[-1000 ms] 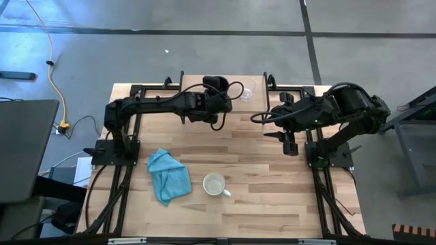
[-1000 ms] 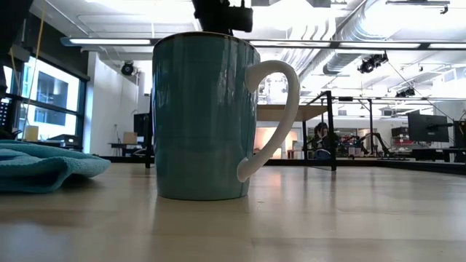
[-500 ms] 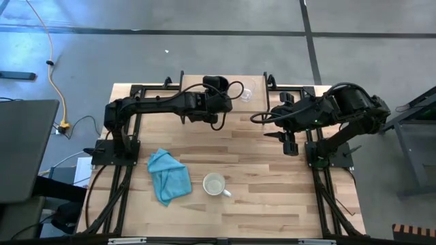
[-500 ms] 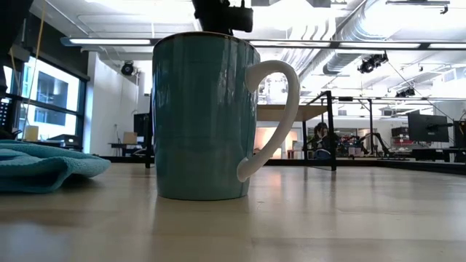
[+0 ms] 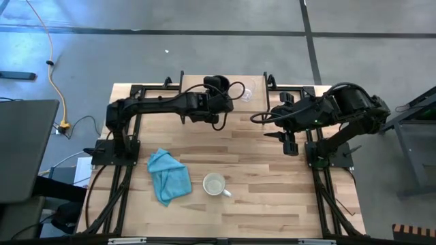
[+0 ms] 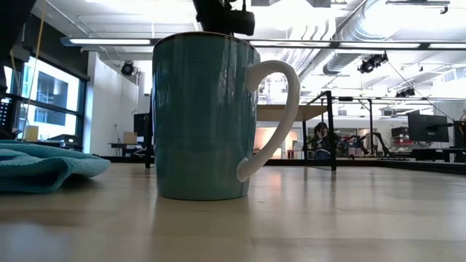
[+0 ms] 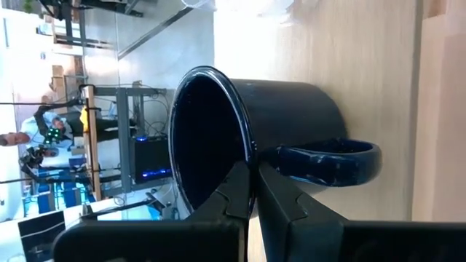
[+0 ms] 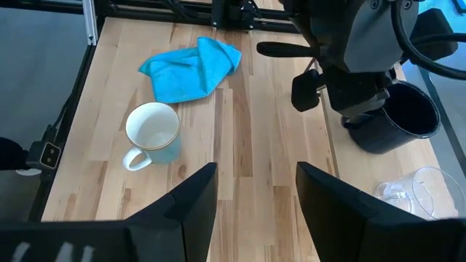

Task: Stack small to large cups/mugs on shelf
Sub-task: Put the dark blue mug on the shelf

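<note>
Three vessels are in play: a clear glass cup (image 8: 413, 191) standing on the pale wooden shelf board (image 7: 378, 73), a teal mug with white handle and interior (image 5: 215, 184) well apart on the butcher-block table (image 5: 272, 197), and a dark glossy mug (image 7: 284, 145). The left gripper (image 7: 253, 191) pinches that dark mug's rim, jaws clamped. It should lower straight, settle the base flat beside the glass, then release. The right gripper (image 8: 255, 200) waits, jaws apart.

Three drinking vessels are counted: one clear glass cup (image 8: 419, 191), one black mug (image 8: 397, 118) and one white-lined teal mug (image 8: 153, 132). One teal cloth (image 8: 191, 67) is seen. Two arms are counted over one bench (image 5: 272, 184).
</note>
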